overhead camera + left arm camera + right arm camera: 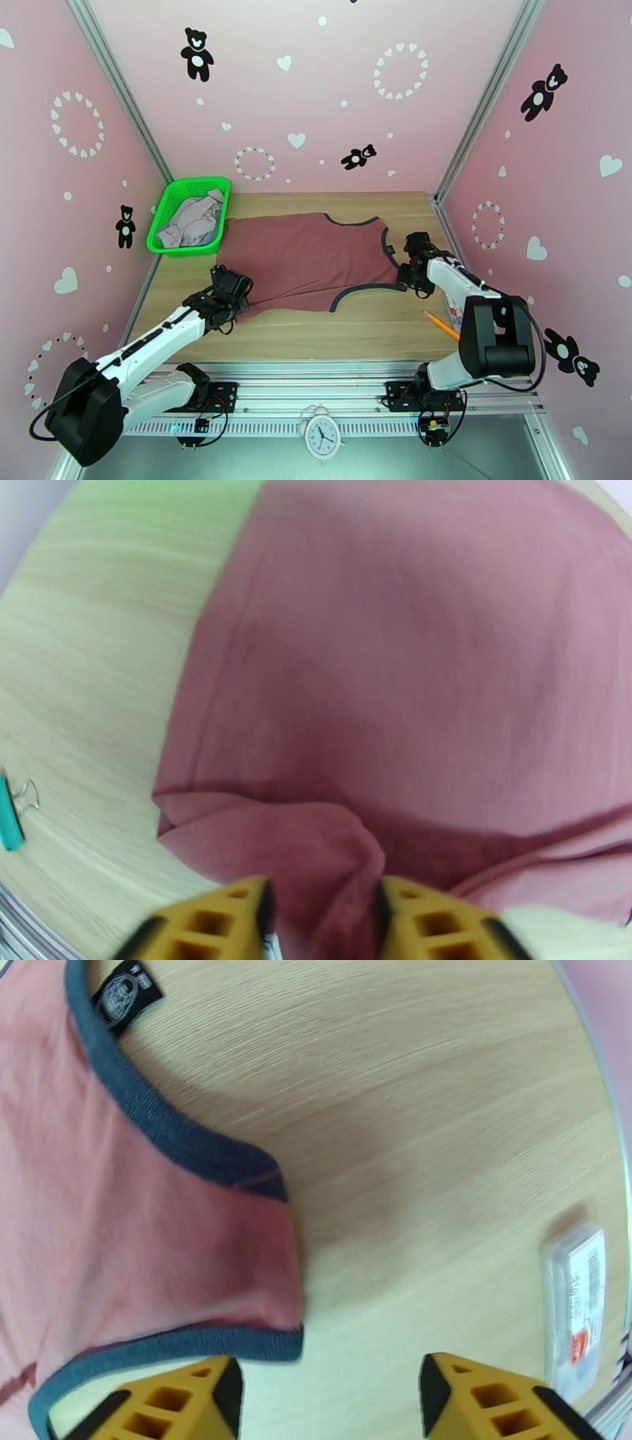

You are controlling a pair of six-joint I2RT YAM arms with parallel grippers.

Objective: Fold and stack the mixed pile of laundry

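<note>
A: How far along?
B: Early. Brick-red tank top (308, 256) lies spread flat on the table (379, 324), no fold in it afaict. Rest of the pile, the grey & beige pieces (189, 221), sits bunched in the green basket (162, 219), beyond the left claw (322, 910) and off to its left. No stack anywhere.
A: Claws?
B: Left claw: jaws parted, a slack ridge of hem cloth (332, 851) lying between the tips, not pinched imo. Right claw (332, 1390): jaws wide, nothing held. There's bare table between its tips, w/ the strap end (261, 1291) just beside the finger on the garment's side.
A: Which way's the top lying?
B: Long axis runs claw to claw, across the table. Hem end is at the left claw, neck & straps at the right one. Dark-trimmed armholes face the far and near edges. Neck label (126, 988) shows ahead of the right claw. Small lettering in view on it.
A: What's left?
B: Prob. everything: fold this one, then get the others out, fold, stack.
</note>
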